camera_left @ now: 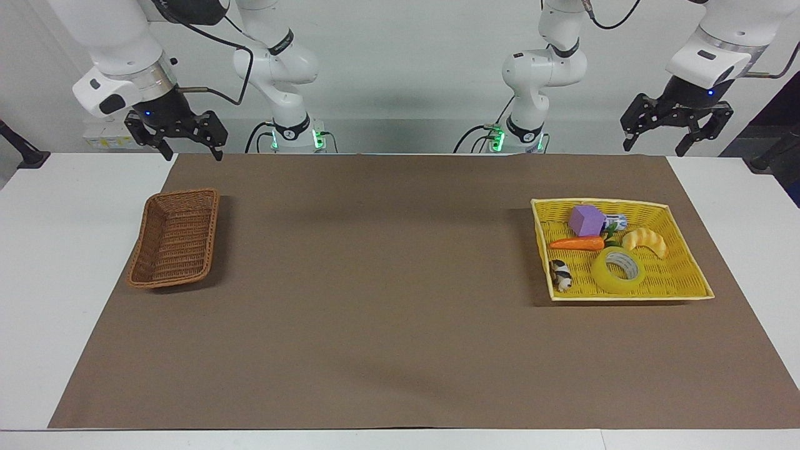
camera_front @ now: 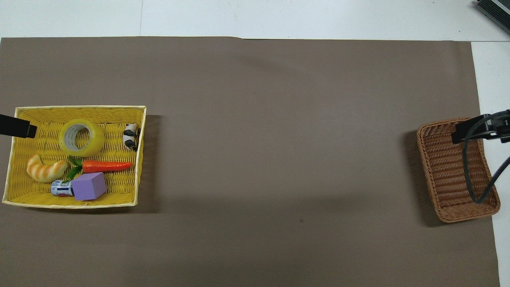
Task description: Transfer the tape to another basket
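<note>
Two baskets on the brown mat (camera_left: 387,325), well apart. At the left arm's end: yellow tray (camera_left: 687,275) (camera_front: 16,191). At the right arm's end: brown wicker basket (camera_left: 175,240) (camera_front: 450,175), nothing in it.

Tape (camera_left: 617,270) (camera_front: 81,137) lies flat in the yellow tray, core ring facing up, in the half of the tray farther from the robots. Beside it in the tray: black-and-white cow figure (camera_left: 560,275) (camera_front: 130,136), toward the table's middle. Nearer the robots than the tape: croissant toy (camera_left: 645,242) (camera_front: 44,169), carrot toy (camera_left: 578,244) (camera_front: 105,166), purple block (camera_left: 586,220) (camera_front: 89,186), small can (camera_left: 615,220) (camera_front: 60,189) touching the block.

Left gripper (camera_left: 676,128) (camera_front: 18,127) raised near the table edge closest to the robots, fingers spread, holding nothing. Tape is well apart from it, no contact.

Right gripper (camera_left: 176,134) (camera_front: 474,130) also raised, up by the robots' edge of the table near the wicker basket; fingers spread, nothing held. Its cable (camera_front: 470,175) hangs across the basket in the overhead view.

Both arms wait.
</note>
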`<state>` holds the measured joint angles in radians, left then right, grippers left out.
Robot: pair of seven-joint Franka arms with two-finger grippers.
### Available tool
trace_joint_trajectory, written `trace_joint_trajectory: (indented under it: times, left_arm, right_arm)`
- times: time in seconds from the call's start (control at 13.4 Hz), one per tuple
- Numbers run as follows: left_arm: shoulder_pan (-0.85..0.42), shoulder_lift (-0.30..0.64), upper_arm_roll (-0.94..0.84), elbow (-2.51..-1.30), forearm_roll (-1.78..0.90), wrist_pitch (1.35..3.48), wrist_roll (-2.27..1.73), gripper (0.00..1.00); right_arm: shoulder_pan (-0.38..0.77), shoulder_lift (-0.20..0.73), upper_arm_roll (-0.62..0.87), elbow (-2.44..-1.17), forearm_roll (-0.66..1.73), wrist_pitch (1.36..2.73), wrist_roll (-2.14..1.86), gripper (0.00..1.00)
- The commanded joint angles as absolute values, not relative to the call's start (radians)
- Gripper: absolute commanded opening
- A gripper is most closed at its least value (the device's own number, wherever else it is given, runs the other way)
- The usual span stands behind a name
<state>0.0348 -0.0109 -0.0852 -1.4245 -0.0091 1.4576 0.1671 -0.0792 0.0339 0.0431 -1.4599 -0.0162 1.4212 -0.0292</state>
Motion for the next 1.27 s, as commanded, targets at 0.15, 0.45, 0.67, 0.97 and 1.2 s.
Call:
trace_joint_trajectory:
  times: [0.15, 0.45, 0.67, 0.97, 1.2]
  left_arm:
    - [0.035, -0.044, -0.081, -1.468, -0.018, 1.460, 0.169, 1.00]
    - [0.043, -0.051, -0.081, -1.485, -0.021, 1.480, 0.170, 1.00]
    - [0.044, -0.052, -0.074, -1.537, -0.021, 1.531, 0.179, 1.00]
    - [0.078, -0.052, -0.068, -1.656, -0.023, 1.644, 0.262, 1.00]
    - [0.124, -0.046, -0.067, -1.768, -0.023, 1.794, 0.301, 1.00]
  right_arm:
    - [-0.080, 0.018, 0.044, -1.486, -0.026, 1.437, -0.048, 1.00]
    - [-0.078, 0.012, 0.044, -1.496, -0.026, 1.437, -0.045, 1.00]
    - [-0.078, 0.011, 0.044, -1.496, -0.026, 1.437, -0.044, 1.00]
    - [-0.078, 0.011, 0.044, -1.497, -0.026, 1.436, -0.044, 1.00]
    - [-0.078, 0.011, 0.044, -1.497, -0.025, 1.437, -0.043, 1.00]
